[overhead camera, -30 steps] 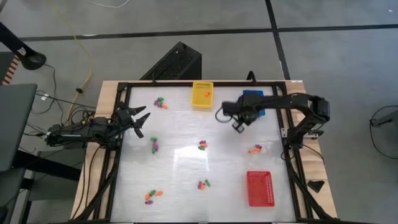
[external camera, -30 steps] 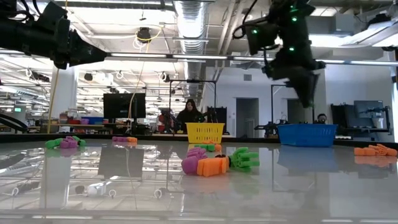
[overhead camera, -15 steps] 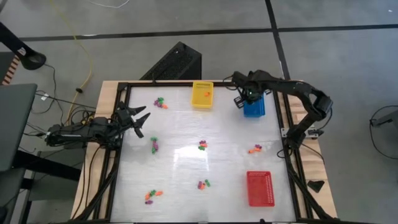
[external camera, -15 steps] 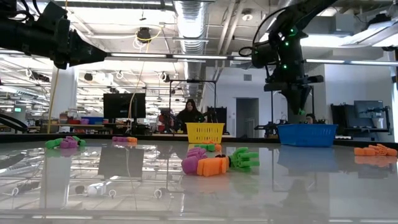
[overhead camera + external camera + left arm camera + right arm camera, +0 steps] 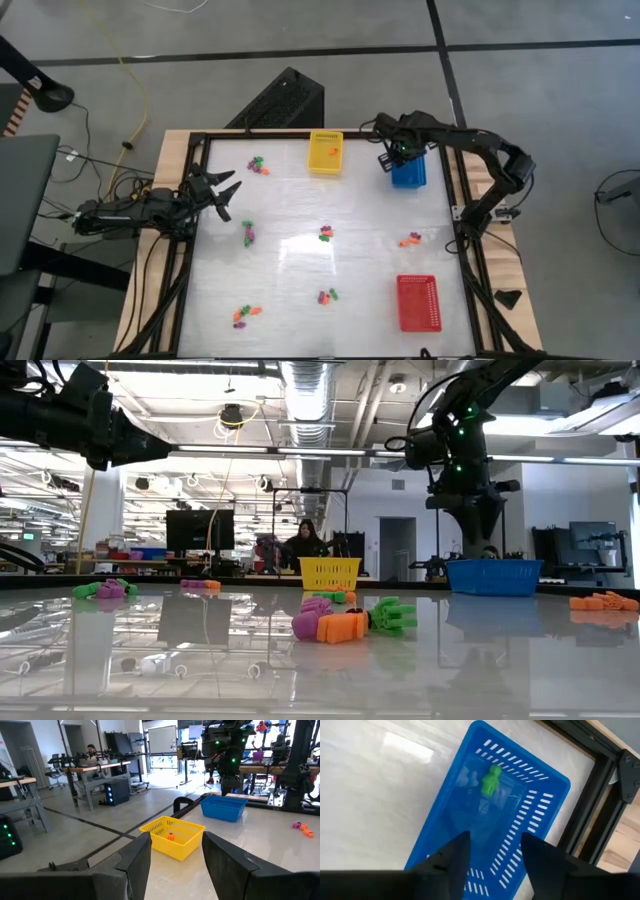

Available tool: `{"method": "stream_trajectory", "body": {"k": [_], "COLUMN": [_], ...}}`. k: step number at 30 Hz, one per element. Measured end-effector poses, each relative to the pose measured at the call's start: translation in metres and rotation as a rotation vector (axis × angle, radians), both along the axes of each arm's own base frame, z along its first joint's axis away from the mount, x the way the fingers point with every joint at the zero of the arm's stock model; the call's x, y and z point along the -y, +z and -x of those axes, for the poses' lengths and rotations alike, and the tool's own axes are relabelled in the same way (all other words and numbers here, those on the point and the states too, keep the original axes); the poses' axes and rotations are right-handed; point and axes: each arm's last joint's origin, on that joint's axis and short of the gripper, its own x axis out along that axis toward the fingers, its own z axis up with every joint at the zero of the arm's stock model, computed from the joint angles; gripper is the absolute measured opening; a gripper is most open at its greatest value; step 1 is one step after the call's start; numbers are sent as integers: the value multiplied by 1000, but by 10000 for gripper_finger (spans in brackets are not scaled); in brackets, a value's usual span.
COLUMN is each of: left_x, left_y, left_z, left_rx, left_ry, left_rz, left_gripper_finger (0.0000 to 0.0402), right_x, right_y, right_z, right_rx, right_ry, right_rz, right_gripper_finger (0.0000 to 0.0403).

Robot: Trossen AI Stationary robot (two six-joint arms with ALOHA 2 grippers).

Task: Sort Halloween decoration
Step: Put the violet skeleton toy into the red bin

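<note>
My right gripper (image 5: 492, 840) hangs open over the blue basket (image 5: 407, 170) at the table's far right, fingers pointing steeply down. A green trinket (image 5: 491, 779) lies on the basket's floor, clear of the fingers. The other Halloween decoration lies in small clusters on the table: far left (image 5: 258, 165), left (image 5: 248, 233), middle (image 5: 326, 234), right (image 5: 410, 239) and near (image 5: 327, 296), (image 5: 245, 314). An orange trinket (image 5: 171, 837) lies in the yellow basket (image 5: 325, 152). My left gripper (image 5: 225, 192) waits open and level at the table's left edge.
A red basket (image 5: 418, 302) stands at the near right. A black frame (image 5: 300, 133) runs round the table's edge. The table has bare room between the clusters. A person (image 5: 303, 543) sits in the room beyond the far edge.
My right gripper has swung from above the table's middle right toward the far edge, to over the blue basket, rolling a little on the way. There it has stayed in place and opened. My left arm has kept still.
</note>
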Motion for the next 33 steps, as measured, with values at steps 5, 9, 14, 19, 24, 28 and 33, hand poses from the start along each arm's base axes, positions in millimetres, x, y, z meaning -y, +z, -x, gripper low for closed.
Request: {"method": "stream_trajectory", "body": {"k": [5,9,14,19,24,28,33], "left_x": [0,0,0,0,0,0,0], "left_y": [0,0,0,-1,-1,-1,-2], "left_z": [0,0,0,0,0,0,0], "left_rx": [0,0,-2,-11,-11,-10,-3], "left_ry": [0,0,0,0,0,0,-3], "left_rz": [0,0,0,0,1,2,24], "left_gripper_finger": [169,169,169,169,169,169,169], "right_x": [-13,-41,-104,-174,-215,-226,-225], "right_y": [1,10,13,12,6,-14,-34], "right_z": [-10,-28,-52,-61,-43,-29,-24], "right_rx": [30,42,70,103,30,-32,5], "right_ry": [9,53,109,112,-44,-88,-26], "right_rz": [-12,-15,-28,-41,-28,-39,-87], "right_gripper_finger": [227,222,219,218,218,218,218]}}
